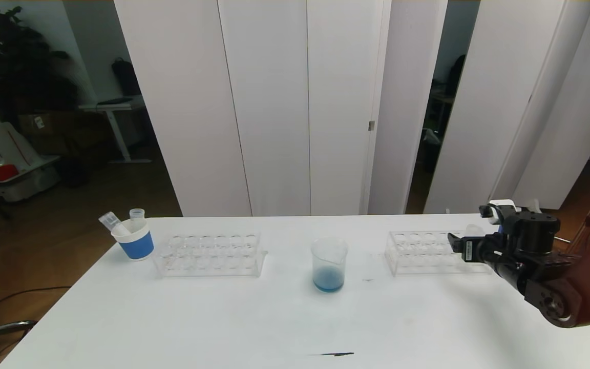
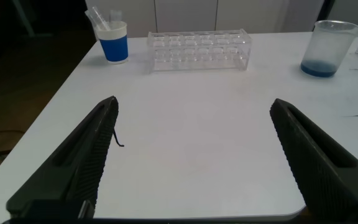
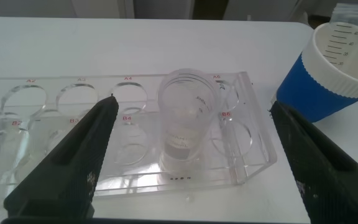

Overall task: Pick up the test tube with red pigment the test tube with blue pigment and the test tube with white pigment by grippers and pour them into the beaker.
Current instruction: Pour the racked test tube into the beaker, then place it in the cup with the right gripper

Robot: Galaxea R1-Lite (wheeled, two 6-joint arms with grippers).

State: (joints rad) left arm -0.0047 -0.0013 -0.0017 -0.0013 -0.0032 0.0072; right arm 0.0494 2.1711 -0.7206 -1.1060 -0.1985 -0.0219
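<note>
Test tube with white pigment (image 3: 186,118) (upright in rack (image 3: 253,163)) should be centred between open right pincer (image 3: 188,155) before closing.

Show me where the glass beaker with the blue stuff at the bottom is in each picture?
Head view: the beaker stands mid-table, between the two clear racks.
Left wrist view: it is far off, by the end of the left rack, beyond the open left gripper.
Right wrist view: not in it; only the right rack, a tube and a cup show.
Shared landmark: the left rack, beside the beaker in the head and left wrist views.
</note>
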